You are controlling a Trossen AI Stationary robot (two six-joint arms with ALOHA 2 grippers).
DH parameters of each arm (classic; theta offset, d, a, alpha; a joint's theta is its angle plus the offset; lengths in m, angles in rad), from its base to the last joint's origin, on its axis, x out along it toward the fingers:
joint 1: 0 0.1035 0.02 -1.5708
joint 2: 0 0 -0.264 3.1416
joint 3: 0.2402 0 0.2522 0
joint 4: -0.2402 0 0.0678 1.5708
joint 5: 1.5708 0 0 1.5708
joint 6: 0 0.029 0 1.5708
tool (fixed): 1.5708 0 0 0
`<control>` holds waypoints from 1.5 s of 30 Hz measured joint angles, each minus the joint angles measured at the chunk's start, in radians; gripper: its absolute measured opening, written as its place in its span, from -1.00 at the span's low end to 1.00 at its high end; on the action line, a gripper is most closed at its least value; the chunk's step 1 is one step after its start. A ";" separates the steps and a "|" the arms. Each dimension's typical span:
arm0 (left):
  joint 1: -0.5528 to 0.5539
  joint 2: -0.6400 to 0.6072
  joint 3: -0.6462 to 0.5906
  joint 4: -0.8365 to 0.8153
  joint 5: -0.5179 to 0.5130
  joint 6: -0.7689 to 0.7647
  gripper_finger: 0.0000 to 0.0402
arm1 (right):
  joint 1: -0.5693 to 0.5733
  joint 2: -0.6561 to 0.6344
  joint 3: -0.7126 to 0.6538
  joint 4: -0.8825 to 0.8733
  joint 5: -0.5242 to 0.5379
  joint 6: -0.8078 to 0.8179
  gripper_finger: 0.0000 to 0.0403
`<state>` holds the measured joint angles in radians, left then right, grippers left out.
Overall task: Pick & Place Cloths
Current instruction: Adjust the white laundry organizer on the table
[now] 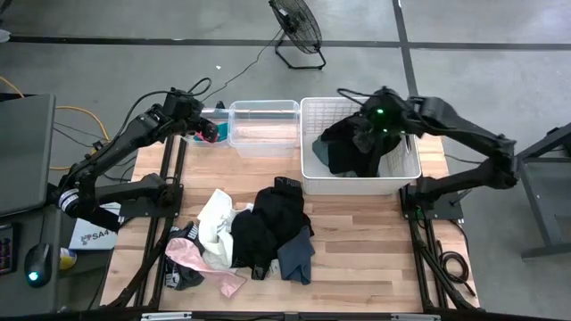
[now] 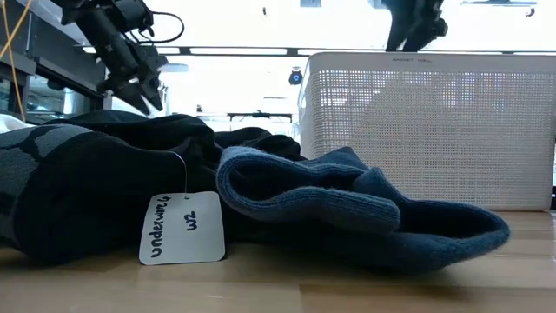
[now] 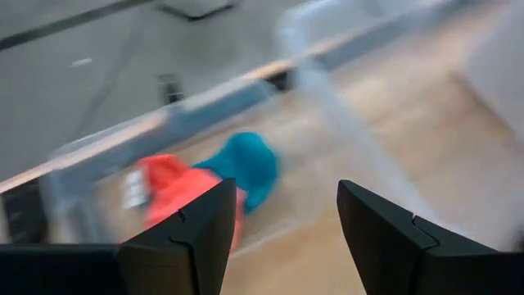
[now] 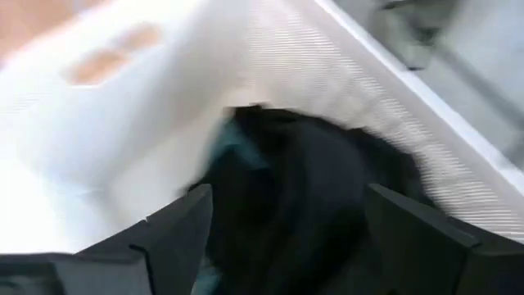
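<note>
Over the white slatted basket (image 1: 401, 169), the right claw (image 1: 379, 120) hangs with its fingers (image 4: 176, 238) spread wide and nothing between them; a dark heap of black cloth (image 1: 348, 152) lies in the basket just beneath, its folds smeared in the right wrist view, with a hint of teal at one edge. Across at the table's far left, the left claw (image 1: 208, 127) hovers at the small clear bin (image 1: 217, 138), fingers (image 3: 196, 238) parted and gripping nothing; a teal piece (image 3: 246, 168) and a pink-red piece (image 3: 168, 192) sit inside, both blurred. Next door stands the bigger clear bin (image 1: 264, 109). Out front on the wooden table (image 1: 357, 259), the pile waits: black garments (image 1: 272, 227), a navy one (image 1: 296, 257), white cloth (image 1: 217, 227), pink at the edge (image 1: 192, 257). Low down, a handwritten tag (image 2: 182, 228) reads "underwear", its remaining marks reading "W2".
</note>
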<state>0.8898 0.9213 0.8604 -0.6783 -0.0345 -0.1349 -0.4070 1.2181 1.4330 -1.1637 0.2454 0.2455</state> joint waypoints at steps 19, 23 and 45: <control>-0.343 -0.256 -0.109 0.165 0.141 -0.046 0.03 | 0.528 -0.319 -0.583 0.629 0.018 0.148 0.58; -0.435 -0.286 -0.123 0.160 0.036 -0.072 0.03 | 0.651 -0.299 -0.665 0.786 0.105 0.170 0.58; -0.596 -0.289 -0.123 0.162 -0.141 -0.099 0.03 | 0.922 -0.094 -0.844 0.959 0.277 0.413 0.58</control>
<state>0.2935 0.6323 0.7372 -0.5162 -0.1758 -0.2337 0.5153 1.1237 0.5886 -0.2048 0.5221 0.6581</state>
